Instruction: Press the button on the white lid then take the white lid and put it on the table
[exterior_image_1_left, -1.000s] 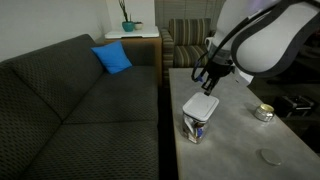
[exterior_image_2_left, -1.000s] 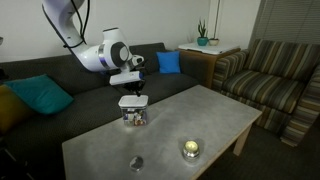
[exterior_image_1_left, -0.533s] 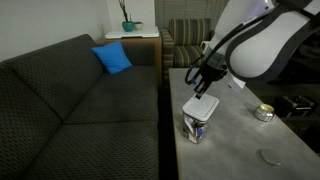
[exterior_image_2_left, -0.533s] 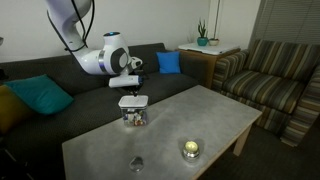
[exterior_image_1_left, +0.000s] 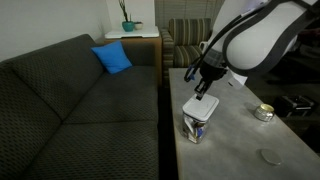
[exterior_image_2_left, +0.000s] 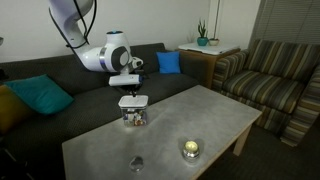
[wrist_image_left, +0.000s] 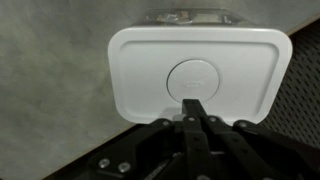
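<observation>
One gripper, clenched (holding nothing), is descending closer than a second ago, tips nearing the button on the lid; pressing is imminent.

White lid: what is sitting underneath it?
A clear container on the table, capped by the white lid. Its contents show dark through the wall, too small to identify.

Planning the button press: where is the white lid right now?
The white lid sits atop the clear container, by the table edge nearest the sofa, directly under the tool.
</observation>
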